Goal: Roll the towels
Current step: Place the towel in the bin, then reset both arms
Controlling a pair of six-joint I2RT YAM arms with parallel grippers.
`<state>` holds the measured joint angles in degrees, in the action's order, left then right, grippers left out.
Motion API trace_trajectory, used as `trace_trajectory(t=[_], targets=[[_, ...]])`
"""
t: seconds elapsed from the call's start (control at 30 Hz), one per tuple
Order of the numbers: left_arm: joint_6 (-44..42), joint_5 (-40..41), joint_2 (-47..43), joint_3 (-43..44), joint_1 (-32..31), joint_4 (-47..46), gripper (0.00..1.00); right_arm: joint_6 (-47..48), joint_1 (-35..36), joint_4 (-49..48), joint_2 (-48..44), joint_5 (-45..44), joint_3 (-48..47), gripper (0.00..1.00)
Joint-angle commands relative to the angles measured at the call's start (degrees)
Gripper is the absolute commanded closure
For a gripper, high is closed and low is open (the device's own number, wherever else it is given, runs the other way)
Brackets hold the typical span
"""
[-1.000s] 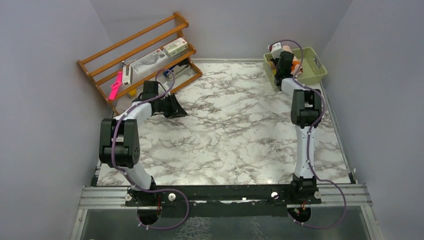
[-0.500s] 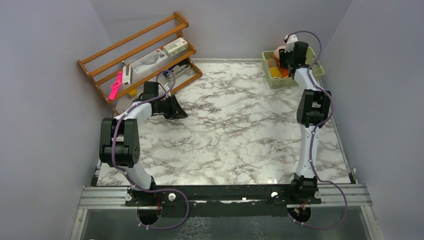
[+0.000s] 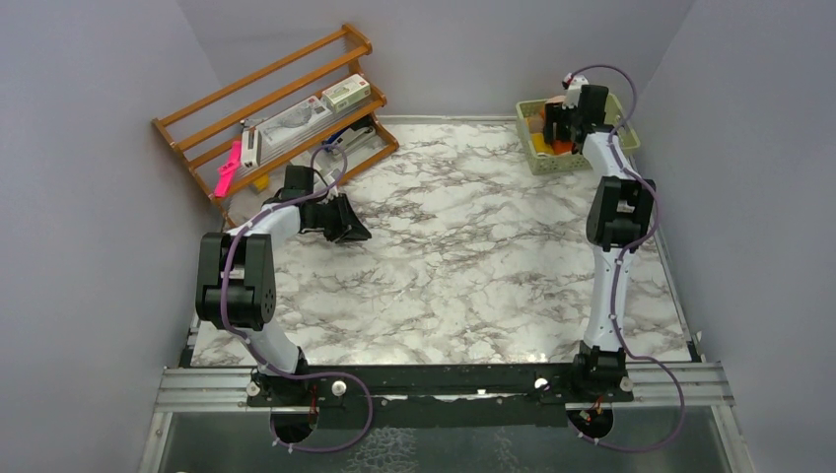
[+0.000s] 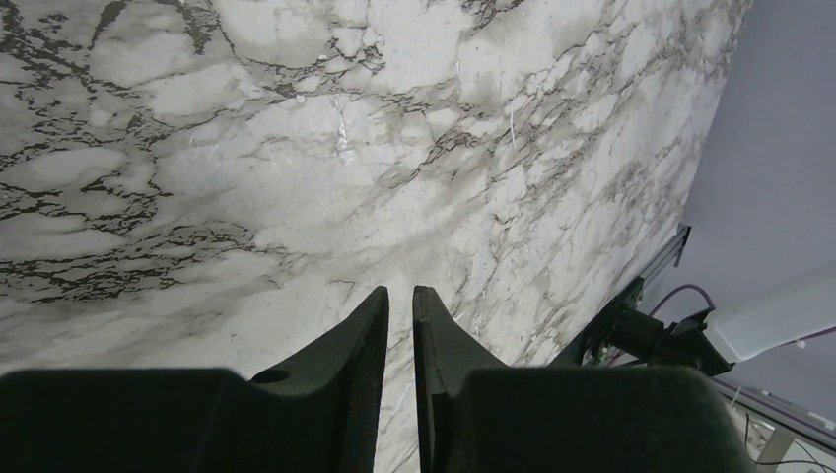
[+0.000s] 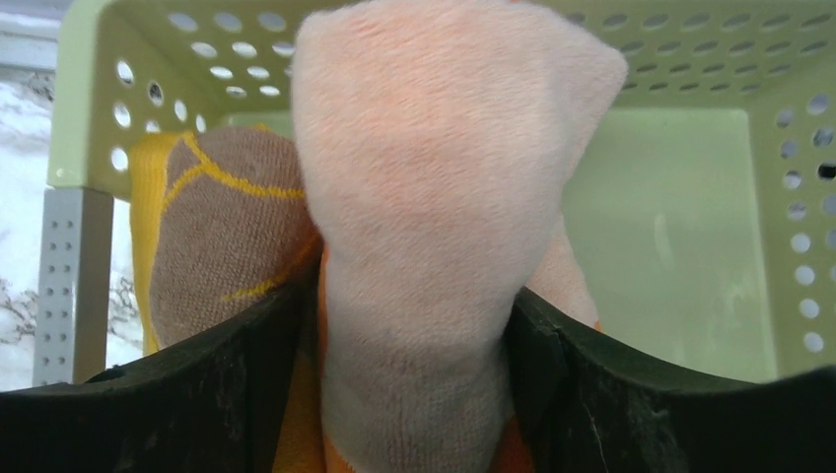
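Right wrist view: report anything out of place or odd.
Nothing looks spilled or damaged. The peach towel sticks up on end inside the right gripper at the green basket rather than lying flat. A second towel sits bundled in the basket's left corner.

In the right wrist view the peach towel (image 5: pixel 434 197) ran off the bottom edge and hid much of the mustard towel (image 5: pixel 227 227). Overhead, upper left, the rack (image 3: pixel 261 83) held things too small to name.

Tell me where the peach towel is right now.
Right wrist view, centre: the peach towel stands between the fingers of the right claw, over the green basket at the far right corner of the table.
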<state>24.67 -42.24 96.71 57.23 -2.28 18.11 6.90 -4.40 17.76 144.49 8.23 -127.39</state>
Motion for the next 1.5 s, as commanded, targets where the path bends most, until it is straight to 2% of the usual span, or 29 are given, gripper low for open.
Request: trace_trajectory(t=[0.0,0.33,0.53,0.63,0.73,0.87,0.93,1.13,1.2,1.3,1.37,1.47], targets=[[-1.4,-2.1,-1.1,-0.8,-0.2,0.6,0.82,-1.9,-0.1,1.7,-5.5,1.4,5.1,0.26],[-1.6,-2.4,-1.6,-1.3,-0.3,0.9,0.82,-2.8,-0.2,1.9,-9.7,-1.1,3.8,0.21],[-1.7,-2.2,-2.3,-1.1,-0.4,1.2,0.82,-4.1,-0.2,-1.8,-14.6,-1.2,8.6,0.07],[-1.9,-0.2,-3.8,-0.8,-0.6,1.2,0.81,-5.0,-0.2,-4.1,-18.6,1.0,12.7,0.04],[-2.1,2.0,-5.6,-0.1,-1.1,1.1,0.81,-8.8,-0.2,-9.0,-25.1,7.8,20.7,0.0],[-2.1,4.6,-7.2,1.6,-2.3,1.2,0.79,-18.8,0.0,-16.9,-34.4,26.6,32.0,0.0],[-2.2,5.7,-7.5,2.6,-3.0,1.0,0.78,-27.0,0.6,-23.6,-37.4,36.2,37.4,0.0],[-1.8,6.9,-8.6,3.6,-4.4,0.0,0.78,-57.5,1.6,-51.3,-42.1,54.1,51.6,0.0],[-2.1,7.3,-9.4,3.0,-4.7,-0.6,0.77,-62.4,2.1,-57.9,-43.6,56.0,55.0,0.0],[-3.3,8.4,-10.5,2.5,-4.7,-0.5,0.77,-64.0,2.3,-59.4,-47.1,54.4,59.3,0.0],[-4.1,9.0,-11.1,2.7,-4.7,-0.3,0.77,-63.1,2.7,-58.4,-50.0,52.8,61.8,0.0],[-5.4,10.0,-11.5,3.8,-4.7,0.2,0.77,-58.6,3.5,-51.7,-55.0,49.5,64.3,0.0]])
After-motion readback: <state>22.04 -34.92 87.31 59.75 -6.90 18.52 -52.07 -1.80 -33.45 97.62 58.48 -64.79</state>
